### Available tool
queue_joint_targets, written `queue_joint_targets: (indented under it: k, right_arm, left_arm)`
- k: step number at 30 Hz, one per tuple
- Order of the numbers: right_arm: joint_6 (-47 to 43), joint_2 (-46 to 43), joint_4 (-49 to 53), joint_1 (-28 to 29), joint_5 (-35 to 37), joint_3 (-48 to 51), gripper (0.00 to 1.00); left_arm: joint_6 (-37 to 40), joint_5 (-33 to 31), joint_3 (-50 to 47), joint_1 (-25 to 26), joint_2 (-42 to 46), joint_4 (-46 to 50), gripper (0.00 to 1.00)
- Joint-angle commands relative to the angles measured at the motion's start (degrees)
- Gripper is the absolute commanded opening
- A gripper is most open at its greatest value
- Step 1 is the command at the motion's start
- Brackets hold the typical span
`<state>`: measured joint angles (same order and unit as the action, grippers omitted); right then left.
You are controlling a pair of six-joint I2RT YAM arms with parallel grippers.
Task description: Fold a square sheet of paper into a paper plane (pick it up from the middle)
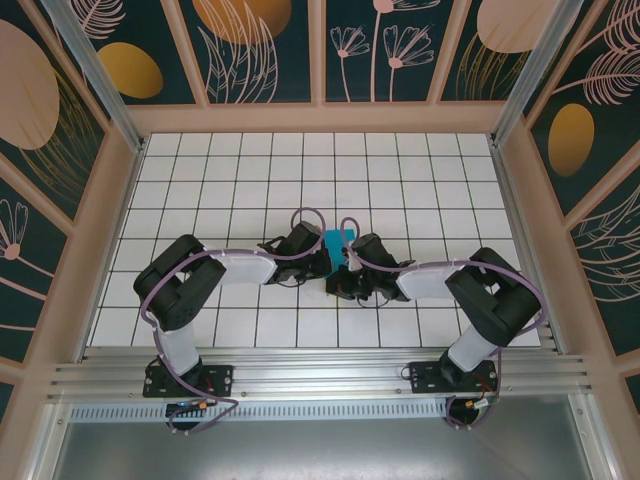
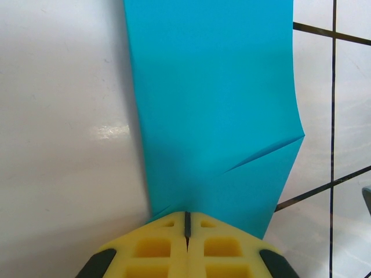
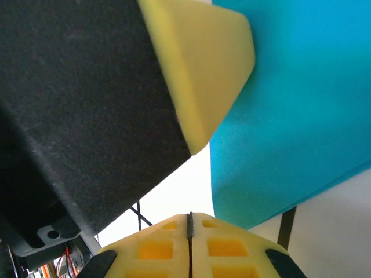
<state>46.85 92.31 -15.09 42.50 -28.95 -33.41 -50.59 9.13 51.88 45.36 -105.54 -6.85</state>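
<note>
Jaws of the left gripper (image 2: 186, 223) clamp the paper (image 2: 214, 104) by its edge — likely steadying it for a crease — right gripper (image 3: 189, 223) jaws pressed together beside it.

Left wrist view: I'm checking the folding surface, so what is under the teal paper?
White tiled table with black grid lines shows beside the teal paper; whatever lies directly beneath the sheet is covered.
</note>
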Motion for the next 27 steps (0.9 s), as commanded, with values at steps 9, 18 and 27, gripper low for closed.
queue_joint_targets:
  k: [9, 18, 27]
  right_arm:
    - [-2.4, 3.6, 6.7, 1.2, 3.9, -3.0, 0.06]
    - [-1.5, 0.1, 2.5, -1.9, 2.2, -3.5, 0.07]
    - [-2.2, 5.2, 4.7, -2.3, 3.6, -3.4, 0.06]
  left_arm:
    - [1.2, 0.1, -0.2, -0.1, -2.2, 3.4, 0.07]
    - [1.4, 0.3, -0.1, -0.1, -2.3, 3.5, 0.07]
    - [1.8, 0.1, -0.2, -0.1, -2.0, 4.0, 0.07]
